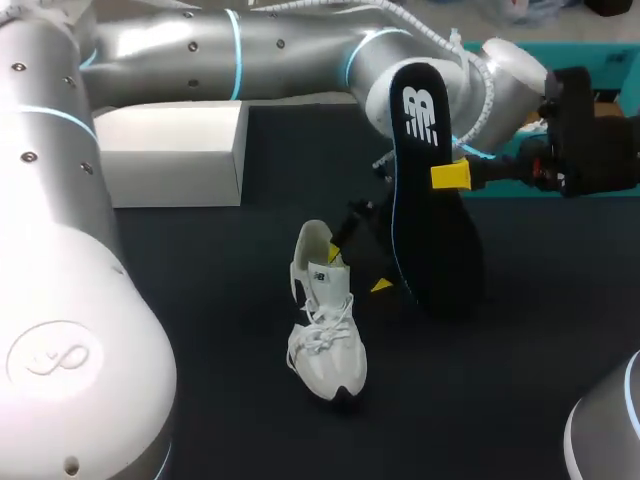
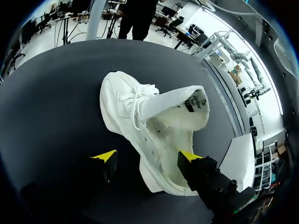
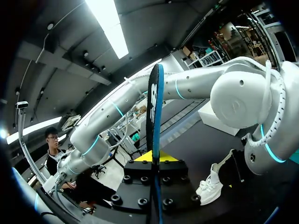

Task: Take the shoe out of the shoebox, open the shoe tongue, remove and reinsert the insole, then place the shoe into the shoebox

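My right end effector [image 3: 154, 158] pinches the flat, blue-edged black insole [image 1: 440, 260]; my left end effector [image 2: 147, 157] stands open at the heel of the white laced shoe [image 2: 126, 107].

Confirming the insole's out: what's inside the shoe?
Inside the shoe, only pale lining shows; the toe end is hidden under the tongue. The insole is in the right gripper.

The dark tabletop [image 1: 520, 380] before me carries a white sneaker [image 1: 325, 335] near its middle, toe toward the near edge. A white shoebox [image 1: 175, 150] sits toward the far left corner.
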Action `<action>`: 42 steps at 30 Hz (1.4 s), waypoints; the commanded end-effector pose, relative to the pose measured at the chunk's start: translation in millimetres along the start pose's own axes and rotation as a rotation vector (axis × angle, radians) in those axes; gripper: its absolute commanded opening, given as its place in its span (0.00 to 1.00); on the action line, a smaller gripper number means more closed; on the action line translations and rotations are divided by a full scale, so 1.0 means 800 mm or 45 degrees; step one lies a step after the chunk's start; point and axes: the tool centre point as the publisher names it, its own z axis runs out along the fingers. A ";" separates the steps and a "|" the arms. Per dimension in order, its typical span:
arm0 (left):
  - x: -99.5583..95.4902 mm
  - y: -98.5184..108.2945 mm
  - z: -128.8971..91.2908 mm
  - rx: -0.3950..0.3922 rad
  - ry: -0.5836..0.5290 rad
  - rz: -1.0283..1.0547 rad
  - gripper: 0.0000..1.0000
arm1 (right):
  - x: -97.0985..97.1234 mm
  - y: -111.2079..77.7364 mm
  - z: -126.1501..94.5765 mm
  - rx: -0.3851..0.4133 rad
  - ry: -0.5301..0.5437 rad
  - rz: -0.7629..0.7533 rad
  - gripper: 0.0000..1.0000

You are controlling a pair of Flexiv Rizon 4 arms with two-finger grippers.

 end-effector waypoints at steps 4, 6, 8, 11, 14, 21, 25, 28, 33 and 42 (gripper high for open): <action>0.064 -0.004 -0.029 -0.176 -0.335 0.044 1.00 | -0.001 0.000 0.003 0.000 -0.001 0.001 0.00; 0.075 -0.002 -0.039 -0.223 -0.388 0.053 1.00 | -0.001 0.000 0.003 0.000 -0.001 0.001 0.00; 0.084 0.000 -0.051 -0.268 -0.417 0.085 1.00 | -0.001 0.000 0.003 0.000 -0.001 0.001 0.00; 0.097 0.001 -0.071 -0.351 -0.488 0.126 1.00 | -0.001 0.000 0.003 0.000 -0.001 0.001 0.00; 0.108 -0.001 -0.089 -0.444 -0.571 0.162 1.00 | -0.001 0.000 0.003 0.000 -0.001 0.001 0.00; 0.130 -0.013 -0.114 -0.560 -0.656 0.123 1.00 | -0.001 0.000 0.003 0.000 -0.001 0.001 0.00; 0.130 -0.013 -0.114 -0.560 -0.656 0.123 1.00 | -0.001 0.000 0.003 0.000 -0.001 0.001 0.00; 0.130 -0.013 -0.114 -0.560 -0.656 0.123 1.00 | -0.001 0.000 0.003 0.000 -0.001 0.001 0.00; 0.130 -0.013 -0.114 -0.560 -0.656 0.123 1.00 | -0.001 0.000 0.003 0.000 -0.001 0.001 0.00; 0.166 -0.004 -0.181 -0.751 -1.414 -0.355 1.00 | -0.050 0.030 0.007 -0.208 -0.079 0.288 0.00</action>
